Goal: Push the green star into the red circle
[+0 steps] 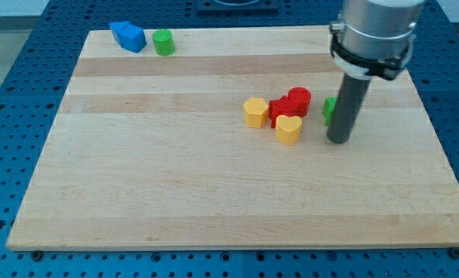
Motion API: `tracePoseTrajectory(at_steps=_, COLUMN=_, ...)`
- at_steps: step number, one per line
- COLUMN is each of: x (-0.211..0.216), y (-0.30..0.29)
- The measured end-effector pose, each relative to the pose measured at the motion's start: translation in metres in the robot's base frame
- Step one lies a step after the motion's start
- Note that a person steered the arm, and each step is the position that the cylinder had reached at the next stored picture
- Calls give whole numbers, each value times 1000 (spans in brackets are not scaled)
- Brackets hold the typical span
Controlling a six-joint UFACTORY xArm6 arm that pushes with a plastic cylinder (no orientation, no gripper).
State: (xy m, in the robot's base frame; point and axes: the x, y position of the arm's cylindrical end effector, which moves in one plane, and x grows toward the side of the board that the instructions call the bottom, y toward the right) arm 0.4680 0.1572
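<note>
The green star lies right of the board's middle, mostly hidden behind my rod; only its left edge shows. The red circle stands a short gap to its left, touching another red block whose shape I cannot make out. My tip rests on the board just below and right of the green star, close to it or touching it.
A yellow hexagon-like block and a yellow heart sit against the red blocks. A blue block and a green cylinder stand at the wooden board's top left.
</note>
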Motion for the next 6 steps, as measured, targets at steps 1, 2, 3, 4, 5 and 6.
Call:
tracePoseTrajectory(at_steps=1, x=1, y=61)
tracePoseTrajectory(at_steps=2, x=-21, y=55)
tracePoseTrajectory(at_steps=3, x=-39, y=11)
tracePoseTrajectory(at_steps=4, x=-45, y=-42)
tracePoseTrajectory(at_steps=5, x=-53, y=-53)
tracePoseTrajectory(at_steps=6, x=-59, y=-77)
